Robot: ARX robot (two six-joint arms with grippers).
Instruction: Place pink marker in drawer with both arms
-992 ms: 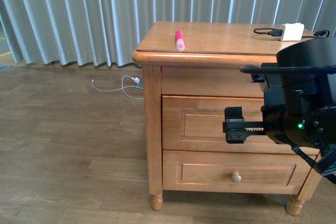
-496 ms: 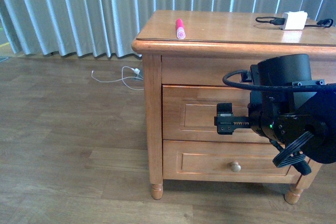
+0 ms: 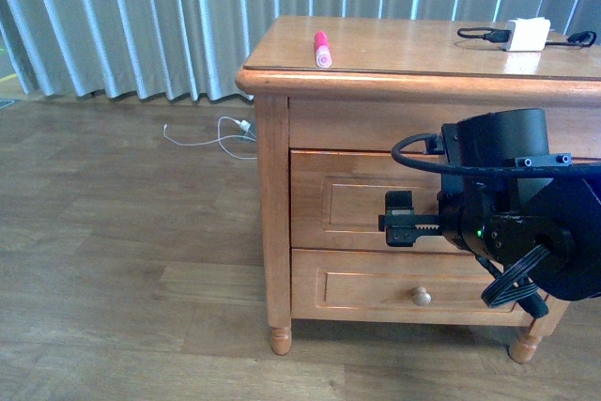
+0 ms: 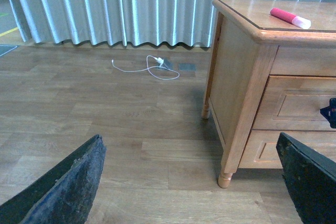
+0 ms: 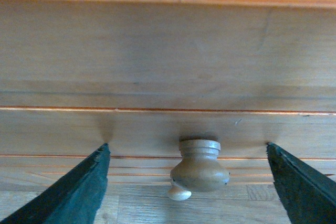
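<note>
The pink marker (image 3: 322, 49) lies on the nightstand top near its front left corner, and the left wrist view shows the pink marker (image 4: 290, 18) too. The upper drawer (image 3: 352, 202) is closed. My right gripper (image 3: 400, 221) hangs right in front of it, open. In the right wrist view the drawer's round knob (image 5: 200, 171) sits between the spread fingers (image 5: 79, 190), untouched, with my right gripper (image 5: 187, 148) centred just off it. My left gripper (image 4: 189, 140) is open over the floor, left of the nightstand, holding nothing.
A white charger block (image 3: 526, 34) with a black cable sits on the back right of the top. The lower drawer (image 3: 376, 293) is closed, its knob (image 3: 422, 297) showing. A white cable (image 3: 211, 136) lies on the wooden floor by the curtain (image 3: 141, 16).
The right arm has sunk a little and moved left, closer to the upper drawer front. The marker has not moved on the nightstand.
</note>
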